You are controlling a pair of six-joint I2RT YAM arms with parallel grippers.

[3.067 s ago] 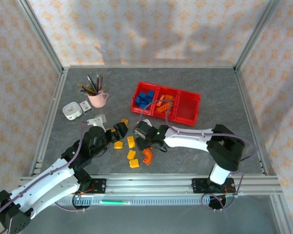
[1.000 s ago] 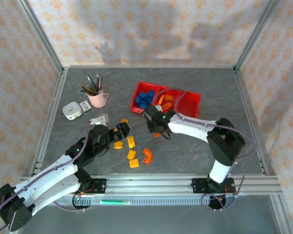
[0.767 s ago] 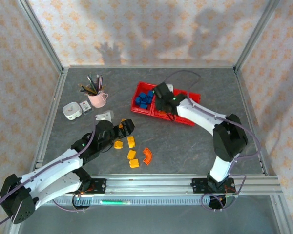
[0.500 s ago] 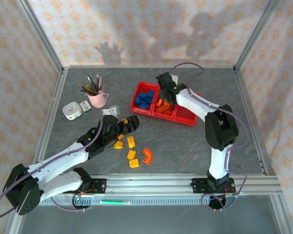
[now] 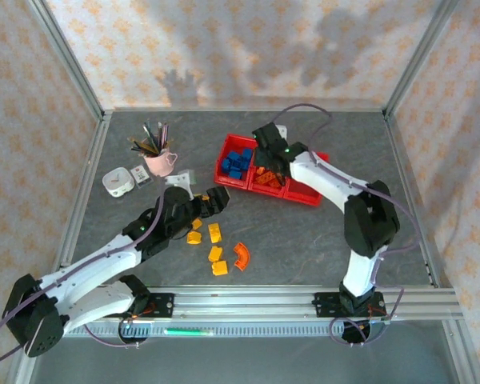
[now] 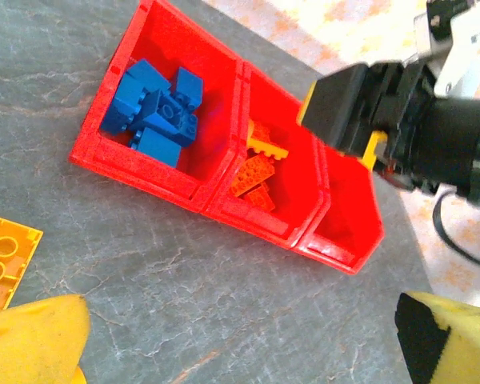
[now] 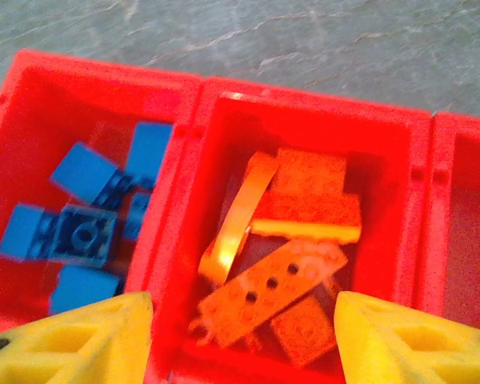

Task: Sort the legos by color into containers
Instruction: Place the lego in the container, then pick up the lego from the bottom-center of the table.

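Top external: R arm (image 5: pixel 324 178) outstretched over containers (image 5: pixel 302 193)

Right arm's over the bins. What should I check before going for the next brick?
1. Right gripper jaws apart, nothing between: ok.
2. Left gripper open, nothing held: ok.
3. Blue bricks alone in the end bin: ok.
4. Middle bin orange only: cannot tell; one brick looks yellower.
5. Third bin free for yellow: ok.
6. Table cleared: not ok; yellow bricks and an orange arch remain.
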